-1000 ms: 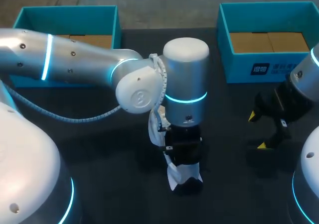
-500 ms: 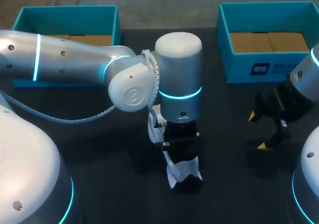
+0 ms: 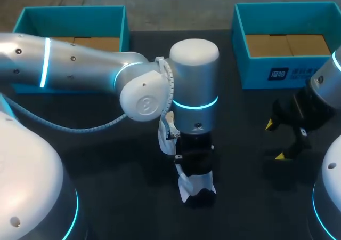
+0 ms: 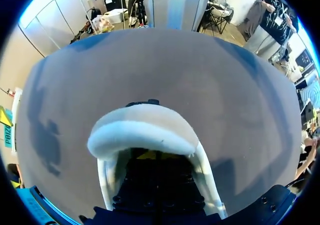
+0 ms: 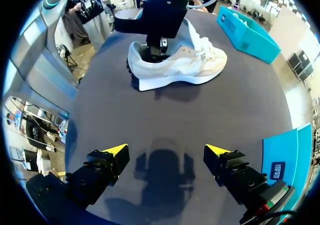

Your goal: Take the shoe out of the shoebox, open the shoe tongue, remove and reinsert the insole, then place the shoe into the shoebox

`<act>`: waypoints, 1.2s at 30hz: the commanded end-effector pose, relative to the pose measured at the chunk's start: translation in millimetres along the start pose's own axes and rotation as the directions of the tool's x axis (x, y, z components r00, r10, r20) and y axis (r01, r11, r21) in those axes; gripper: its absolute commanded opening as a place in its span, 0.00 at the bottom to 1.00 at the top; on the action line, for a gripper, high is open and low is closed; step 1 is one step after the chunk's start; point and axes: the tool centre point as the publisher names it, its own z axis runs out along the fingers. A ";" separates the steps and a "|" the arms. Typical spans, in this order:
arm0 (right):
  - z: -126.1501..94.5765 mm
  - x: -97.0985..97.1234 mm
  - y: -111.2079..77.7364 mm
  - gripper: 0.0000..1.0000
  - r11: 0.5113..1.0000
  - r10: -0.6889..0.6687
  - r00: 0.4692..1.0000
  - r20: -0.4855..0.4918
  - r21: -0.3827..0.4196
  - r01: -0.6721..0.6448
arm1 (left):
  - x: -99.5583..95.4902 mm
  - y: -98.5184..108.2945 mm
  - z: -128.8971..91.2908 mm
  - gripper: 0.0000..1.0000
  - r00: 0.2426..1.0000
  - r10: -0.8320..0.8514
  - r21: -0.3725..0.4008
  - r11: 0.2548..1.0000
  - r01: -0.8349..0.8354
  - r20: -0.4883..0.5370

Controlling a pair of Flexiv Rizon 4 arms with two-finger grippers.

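Note:
A white shoe (image 5: 175, 62) lies on its sole on the dark table, toe toward a teal shoebox (image 5: 247, 32). In the head view only its heel (image 3: 187, 186) and the side of its front part show under my left arm. My left gripper (image 3: 195, 170) points steeply down into the shoe's heel opening. In the left wrist view the padded heel collar (image 4: 142, 135) curves around the shut fingers (image 4: 150, 155); what they touch inside is hidden. My right gripper (image 5: 166, 152) hangs open and empty above bare table, well short of the shoe, and shows at the right in the head view (image 3: 277, 140).
Two teal shoebox halves with brown cardboard inside stand at the table's far edge, one at the left (image 3: 72, 16) and one at the right (image 3: 256, 74). The right one's corner (image 5: 280, 160) sits beside my right gripper.
My left arm's wrist swayed slightly to the left and back again, still reaching into the shoe. The shoe and the right arm have kept still.

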 end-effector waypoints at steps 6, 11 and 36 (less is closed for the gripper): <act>0.5 0.8 0.3 1.00 1.000 0.001 1.000 0.002 0.003 -0.001 | 1.6 2.0 -16.5 0.00 1.000 0.006 -0.021 1.000 -0.005 0.022; 0.5 0.8 0.3 1.00 1.000 0.001 1.000 0.002 0.003 -0.001 | 5.5 -5.2 -32.8 0.00 0.999 0.026 -0.026 0.999 -0.025 0.033; 0.5 0.8 0.3 1.00 1.000 0.001 1.000 0.002 0.003 -0.001 | -2.3 27.9 -55.6 0.00 0.998 -0.057 -0.219 0.974 0.055 -0.004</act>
